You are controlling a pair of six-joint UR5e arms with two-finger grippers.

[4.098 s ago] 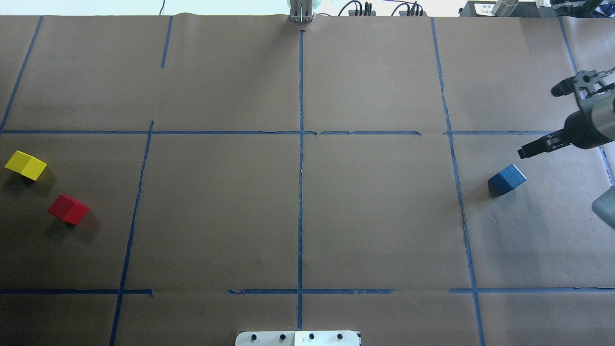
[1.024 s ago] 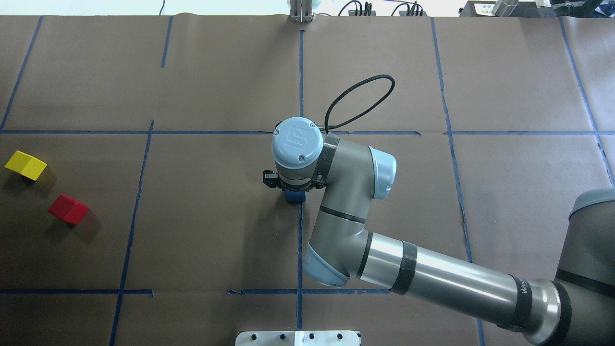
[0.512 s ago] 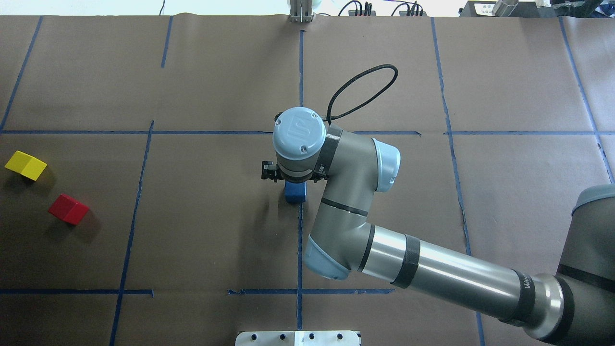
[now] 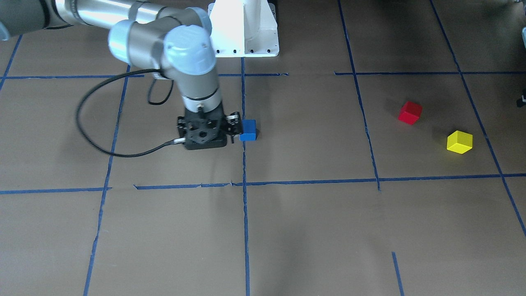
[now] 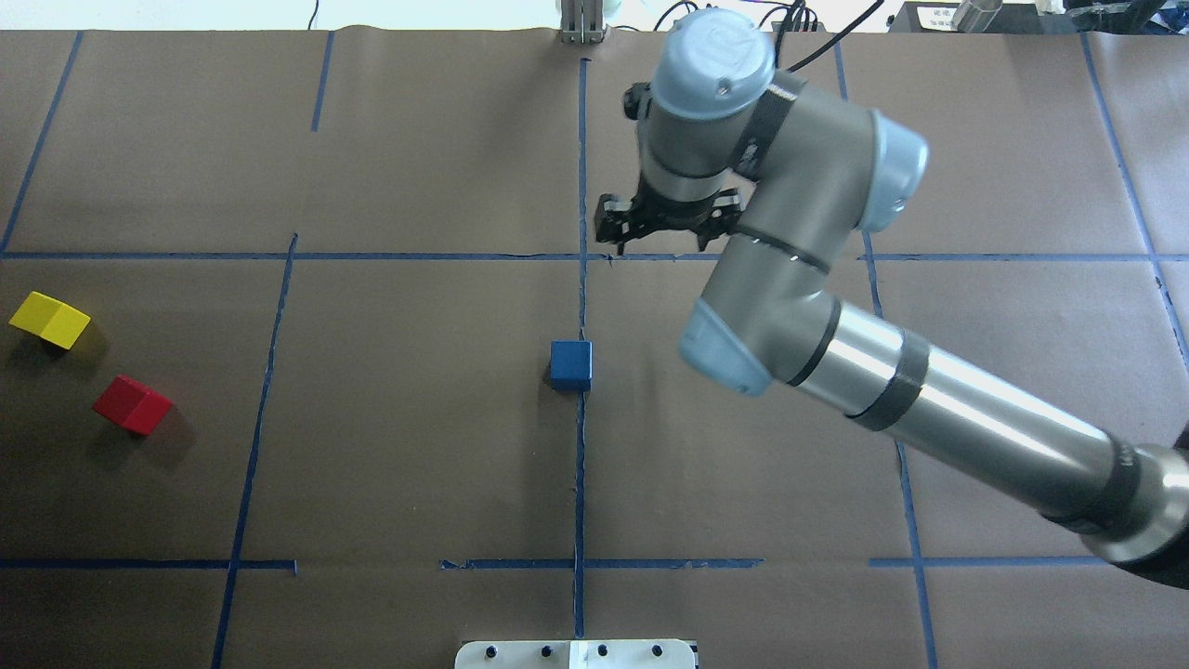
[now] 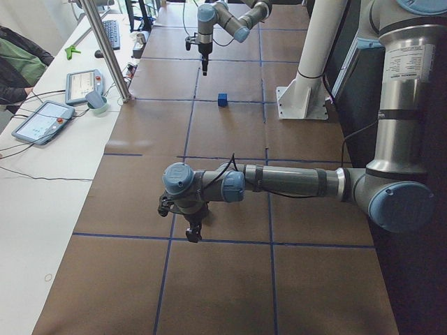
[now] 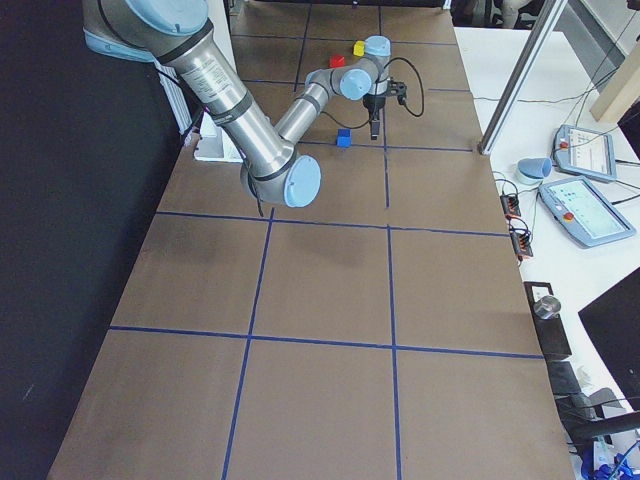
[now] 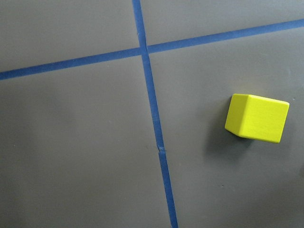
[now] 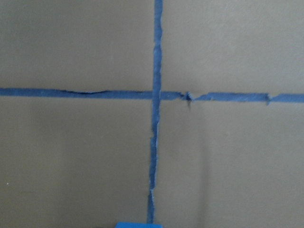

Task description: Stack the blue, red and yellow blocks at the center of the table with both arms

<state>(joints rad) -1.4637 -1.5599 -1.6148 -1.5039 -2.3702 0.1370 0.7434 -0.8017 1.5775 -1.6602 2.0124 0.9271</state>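
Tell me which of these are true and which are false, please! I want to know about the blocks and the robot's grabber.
1. The blue block sits by itself at the middle of the table. True.
2. The red block is on top of the blue block. False: the red block lies on the table near the yellow block, far over on the robot's left side.
3. The right gripper is holding the blue block. False: the right gripper hangs apart from it, open and empty.
4. The left wrist camera looks down at the yellow block. True.
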